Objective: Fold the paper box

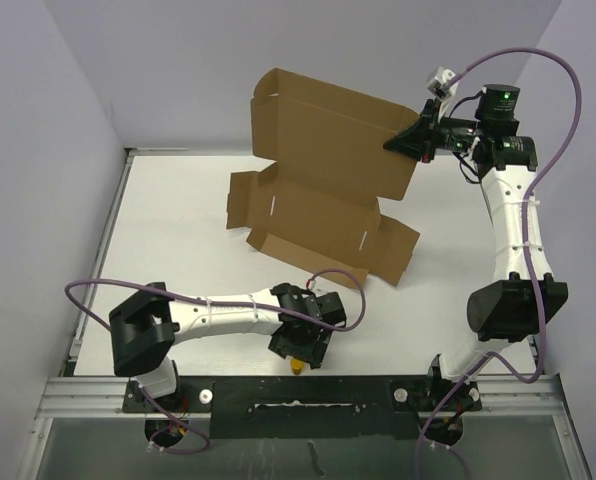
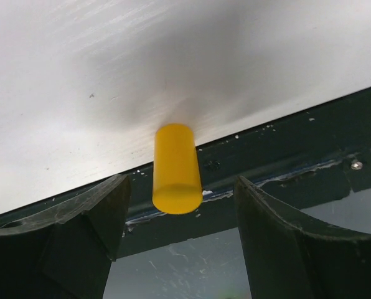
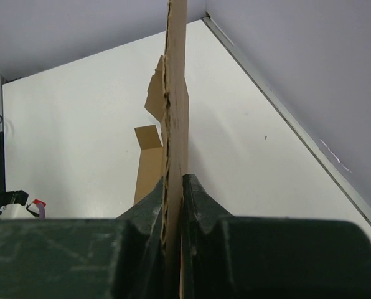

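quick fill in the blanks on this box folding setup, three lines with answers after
1. The right gripper is ___ on an edge of the paper box.
2. The left gripper is ___ and holds nothing.
3. The small cylinder lying in front of the left gripper is ___ in colour.

Missing words: shut; open; yellow

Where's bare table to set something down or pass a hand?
Widest bare patch: left of the paper box, out to the table edge, beyond the left arm. Second: between the box's near flap and the right arm. Crowded: near-centre, where the open left gripper hovers over the yellow cylinder; far-right, where the right gripper pinches the box.
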Robot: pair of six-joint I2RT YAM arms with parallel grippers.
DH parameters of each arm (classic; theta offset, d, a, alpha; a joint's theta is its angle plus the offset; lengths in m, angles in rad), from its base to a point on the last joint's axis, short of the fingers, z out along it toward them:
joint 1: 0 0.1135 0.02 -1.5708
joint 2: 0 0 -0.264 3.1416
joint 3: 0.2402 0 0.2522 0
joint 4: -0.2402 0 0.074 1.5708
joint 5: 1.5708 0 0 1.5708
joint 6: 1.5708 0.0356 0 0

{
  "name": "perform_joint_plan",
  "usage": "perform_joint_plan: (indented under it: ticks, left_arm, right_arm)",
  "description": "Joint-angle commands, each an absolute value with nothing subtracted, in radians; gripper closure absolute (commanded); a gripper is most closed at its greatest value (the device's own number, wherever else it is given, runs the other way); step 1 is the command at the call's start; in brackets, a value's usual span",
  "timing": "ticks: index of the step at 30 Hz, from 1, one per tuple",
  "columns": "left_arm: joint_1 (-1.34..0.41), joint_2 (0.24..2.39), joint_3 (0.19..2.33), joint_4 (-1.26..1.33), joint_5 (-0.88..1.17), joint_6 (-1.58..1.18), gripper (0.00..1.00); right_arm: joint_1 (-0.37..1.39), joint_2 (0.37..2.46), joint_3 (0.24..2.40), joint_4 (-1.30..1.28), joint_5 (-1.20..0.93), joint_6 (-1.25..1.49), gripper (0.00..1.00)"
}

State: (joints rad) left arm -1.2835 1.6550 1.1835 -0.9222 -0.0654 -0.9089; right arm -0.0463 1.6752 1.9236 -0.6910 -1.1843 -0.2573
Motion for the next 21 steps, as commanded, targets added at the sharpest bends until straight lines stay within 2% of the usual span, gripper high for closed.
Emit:
perform_joint_plan:
  ticks: [1, 5, 8, 11, 15, 19, 21]
  left_arm:
    - [-1.291, 1.707, 1.203, -0.913, -0.051, -0.93, 0.34]
    - [-1.292, 1.729, 1.195, -0.914, -0.044, -0.93, 0.36]
    - [-1.292, 1.736, 1.196, -0.911, -0.042, -0.927, 0.44]
    - [-1.291, 1.741, 1.192, -0.905, -0.03, -0.924, 0.57]
    - [-1.291, 1.745, 1.182, -0.917, -0.023, -0.924, 0.63]
    - [-1.272, 1.725, 1.174, -0.94, -0.039, -0.9, 0.82]
    - [-1.218, 1.69, 1.174, -0.989, -0.084, -0.862, 0.89]
  right_arm:
    - [-0.057, 1.617, 1.924, -0.635, -1.21, -0.245, 1.0]
    - [-0.061, 1.615, 1.924, -0.632, -1.215, -0.241, 1.0]
    - [-0.066, 1.614, 1.924, -0.631, -1.218, -0.238, 1.0]
    - [-0.071, 1.61, 1.924, -0.627, -1.222, -0.234, 1.0]
    - [-0.085, 1.608, 1.924, -0.617, -1.232, -0.223, 1.0]
    - [-0.092, 1.606, 1.92, -0.606, -1.243, -0.21, 1.0]
    - [-0.094, 1.602, 1.918, -0.602, -1.244, -0.211, 1.0]
